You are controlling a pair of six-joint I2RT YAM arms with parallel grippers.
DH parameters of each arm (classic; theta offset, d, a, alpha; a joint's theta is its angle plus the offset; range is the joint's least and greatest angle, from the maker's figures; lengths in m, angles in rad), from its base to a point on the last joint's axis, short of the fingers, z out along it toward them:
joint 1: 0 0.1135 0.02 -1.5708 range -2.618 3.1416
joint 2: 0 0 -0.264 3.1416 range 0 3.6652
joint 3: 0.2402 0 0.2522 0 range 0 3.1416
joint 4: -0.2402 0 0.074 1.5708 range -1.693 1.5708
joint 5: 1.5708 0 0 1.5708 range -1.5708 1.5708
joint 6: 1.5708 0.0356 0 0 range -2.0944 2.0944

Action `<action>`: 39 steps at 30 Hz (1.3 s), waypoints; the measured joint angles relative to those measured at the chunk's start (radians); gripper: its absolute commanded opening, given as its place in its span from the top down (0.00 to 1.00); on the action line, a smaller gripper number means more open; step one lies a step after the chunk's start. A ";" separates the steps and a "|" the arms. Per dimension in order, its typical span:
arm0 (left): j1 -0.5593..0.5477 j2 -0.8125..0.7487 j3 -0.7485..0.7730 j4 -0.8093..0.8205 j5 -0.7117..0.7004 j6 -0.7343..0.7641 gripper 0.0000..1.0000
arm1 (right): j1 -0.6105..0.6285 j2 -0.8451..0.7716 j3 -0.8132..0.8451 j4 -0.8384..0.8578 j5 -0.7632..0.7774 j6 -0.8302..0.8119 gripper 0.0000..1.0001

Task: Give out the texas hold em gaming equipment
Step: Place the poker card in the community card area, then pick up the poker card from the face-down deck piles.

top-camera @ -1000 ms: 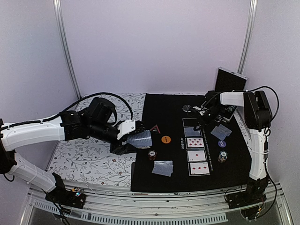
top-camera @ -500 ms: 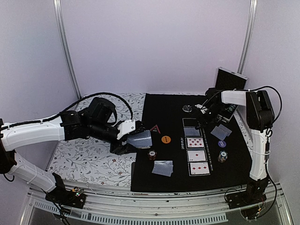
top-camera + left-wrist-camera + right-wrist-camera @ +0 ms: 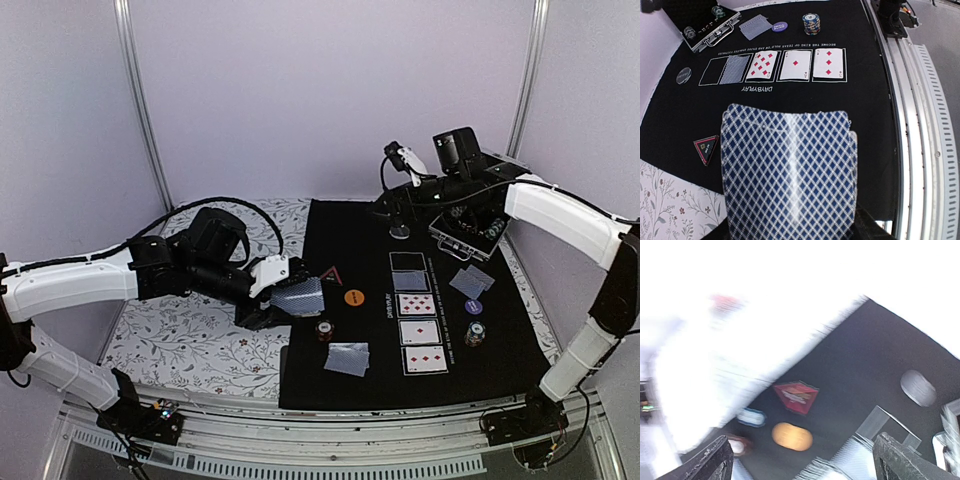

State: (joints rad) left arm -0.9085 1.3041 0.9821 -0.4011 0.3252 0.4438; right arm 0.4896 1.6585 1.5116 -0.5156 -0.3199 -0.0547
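Pinched at their near edge in the left claw (image 3: 280, 293), the blue-diamond-backed paper playing cards (image 3: 790, 170) look light, slick and bendy, while the right claw (image 3: 807, 462) hangs spread.

The top view is evenly and softly lit, with weak shadows. In the left wrist view a vertical glare streak is seen on the cards (image 3: 790, 170), and the edges are bowed. The right wrist view is motion-blurred and overexposed at upper left.

Pale lilac walls (image 3: 330, 90) enclose the scene, slim metal poles (image 3: 140, 110) rise at the back corners, and a floral-patterned tabletop (image 3: 170, 345) ends in a ribbed aluminium rail (image 3: 300, 466) along its near edge.
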 measured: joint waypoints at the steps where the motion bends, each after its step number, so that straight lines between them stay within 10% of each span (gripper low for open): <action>1: 0.000 0.000 0.000 0.000 0.000 0.000 0.45 | 0.040 -0.018 -0.010 0.019 -0.014 0.014 0.01; 10: -0.001 -0.003 0.000 0.000 0.001 -0.009 0.45 | 0.344 -0.092 -0.233 0.373 -0.243 0.216 0.01; 39: -0.001 -0.004 0.001 0.000 -0.005 -0.026 0.46 | 0.422 0.014 -0.310 0.427 -0.165 0.320 0.17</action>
State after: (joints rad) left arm -0.9096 1.3003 0.9829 -0.4015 0.3199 0.4175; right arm 0.9115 1.6726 1.2015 -0.0887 -0.4847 0.2657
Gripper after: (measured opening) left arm 0.546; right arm 0.861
